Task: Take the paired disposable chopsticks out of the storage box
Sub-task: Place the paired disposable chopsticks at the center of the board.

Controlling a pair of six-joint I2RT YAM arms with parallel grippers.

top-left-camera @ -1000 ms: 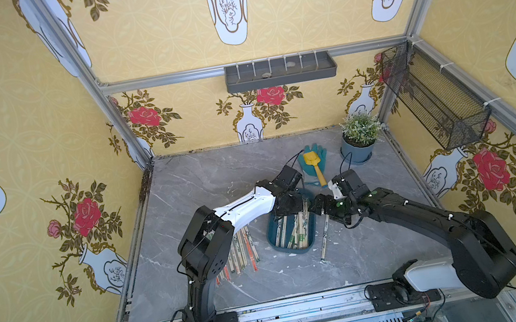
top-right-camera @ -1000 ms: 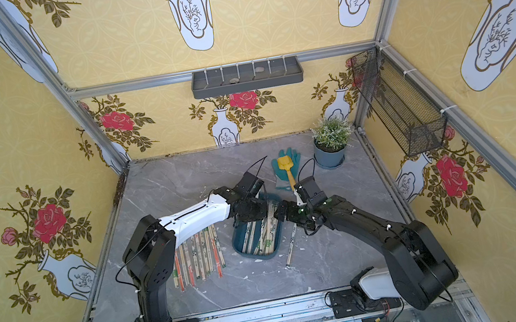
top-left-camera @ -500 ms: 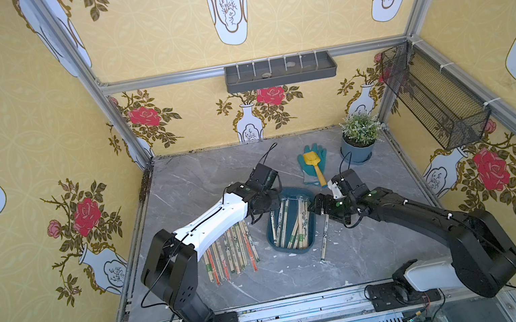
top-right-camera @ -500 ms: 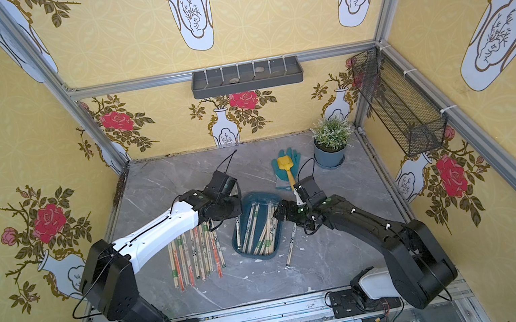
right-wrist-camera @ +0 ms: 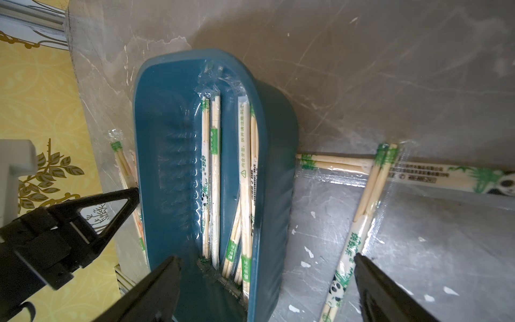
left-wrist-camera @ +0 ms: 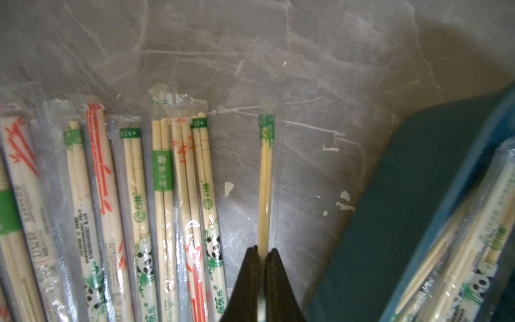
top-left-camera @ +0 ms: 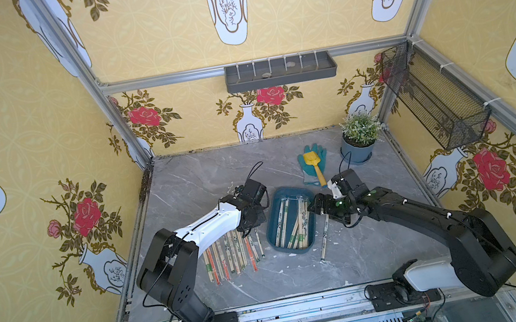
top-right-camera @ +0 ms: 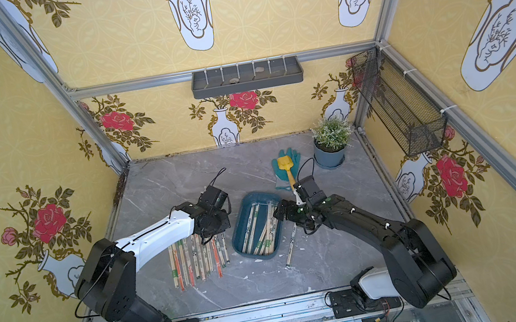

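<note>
The teal storage box [top-left-camera: 272, 218] [top-right-camera: 238, 230] sits mid-table with several wrapped chopsticks [top-left-camera: 295, 221] [right-wrist-camera: 211, 172] inside. My left gripper [left-wrist-camera: 261, 252] [top-left-camera: 250, 228] is shut on one green-printed pair [left-wrist-camera: 265, 189], held low over the table between the box [left-wrist-camera: 404, 209] and a row of pairs [left-wrist-camera: 161, 195] [top-left-camera: 230, 255] lying left of it. My right gripper [right-wrist-camera: 266, 256] [top-left-camera: 314, 207] is open and straddles the box's right wall [right-wrist-camera: 274, 167] at its far end, holding nothing. Two more pairs [right-wrist-camera: 359, 223] [top-left-camera: 323, 237] lie on the table right of the box.
A teal glove with a yellow shovel [top-left-camera: 313, 163] and a potted plant [top-left-camera: 359, 148] stand behind the box. A grey tray [top-left-camera: 280, 71] hangs on the back wall and a black mesh basket [top-left-camera: 434, 100] on the right wall.
My left arm has swung left from above the box, carrying one pair, and now stands at the right end of the row. The right arm has not moved.
</note>
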